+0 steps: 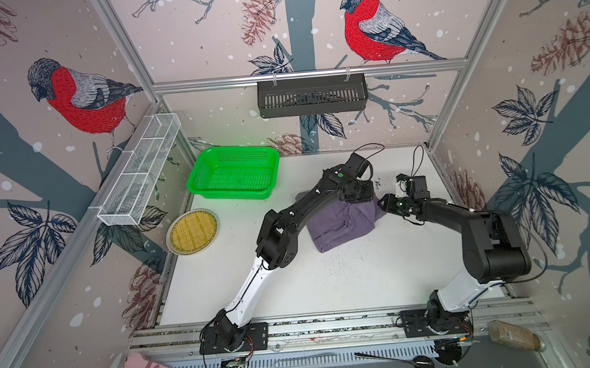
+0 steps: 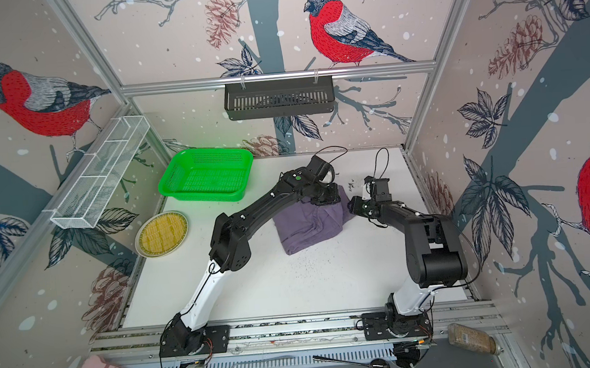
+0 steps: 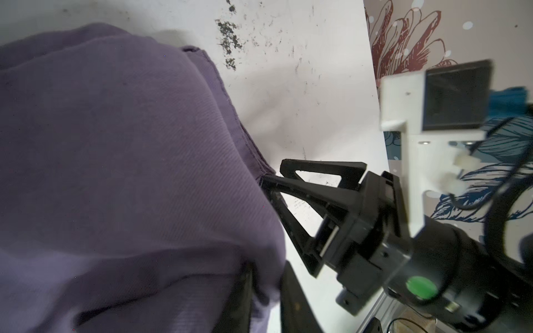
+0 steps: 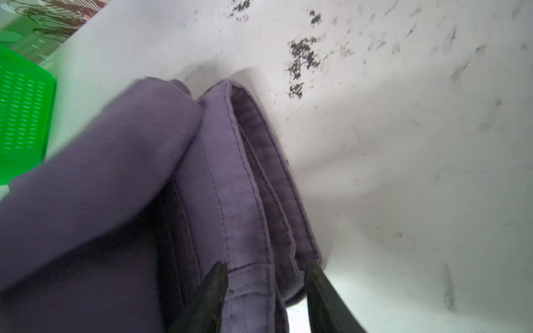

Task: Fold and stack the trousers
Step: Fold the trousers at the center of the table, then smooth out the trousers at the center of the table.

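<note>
Well, the folding looks mostly done to me: the trousers lie as a compact, layered bundle on the bench, right of its middle and well apart from the green basket. My right gripper sits at the bundle's right corner, jaws spread, with the stitched edges of several layers lying loose between them. My left gripper is raised over the bundle's far edge. Cloth bulges between its jaws, but I cannot tell whether they pinch it or only straddle it. The top layer is rumpled. What is left, I judge, is to flatten the bundle and set it in place. I see no other pair to stack on.
</note>
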Motion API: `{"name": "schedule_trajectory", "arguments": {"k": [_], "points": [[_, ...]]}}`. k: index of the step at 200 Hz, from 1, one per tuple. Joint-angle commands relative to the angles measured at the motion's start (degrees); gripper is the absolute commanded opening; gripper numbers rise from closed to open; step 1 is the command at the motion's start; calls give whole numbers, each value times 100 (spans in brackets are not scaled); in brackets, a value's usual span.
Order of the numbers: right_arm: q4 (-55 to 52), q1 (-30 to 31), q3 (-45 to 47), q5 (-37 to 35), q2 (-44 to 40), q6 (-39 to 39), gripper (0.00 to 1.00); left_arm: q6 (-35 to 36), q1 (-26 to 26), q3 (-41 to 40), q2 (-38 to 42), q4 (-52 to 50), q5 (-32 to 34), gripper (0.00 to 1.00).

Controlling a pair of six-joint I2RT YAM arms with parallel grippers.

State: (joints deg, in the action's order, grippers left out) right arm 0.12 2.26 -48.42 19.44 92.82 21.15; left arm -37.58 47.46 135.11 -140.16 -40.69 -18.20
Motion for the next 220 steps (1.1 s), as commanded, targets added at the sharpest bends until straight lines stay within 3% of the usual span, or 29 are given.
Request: {"name": "schedule_trajectory", "arguments": {"k": [1, 36, 89, 147, 220], "points": [[-119, -95, -73, -29, -190, 97, 49, -47, 9, -44, 0, 473, -296, 41], [-235, -296, -346, 386, -339, 158, 50, 393, 26, -140, 535, 217, -13, 56], [-689, -15, -845, 1088, -331, -75, 57, 926, -26, -1641, 1983, -166, 760, 57], [-1915, 1323, -760, -1668, -810, -463, 64, 759, -543, -4265, 3293, 579, 1059, 56], [-2142, 1866, -352, -2436, -983, -76, 64, 699, -857, -5857, 3647, 1385, 575, 55]]}}
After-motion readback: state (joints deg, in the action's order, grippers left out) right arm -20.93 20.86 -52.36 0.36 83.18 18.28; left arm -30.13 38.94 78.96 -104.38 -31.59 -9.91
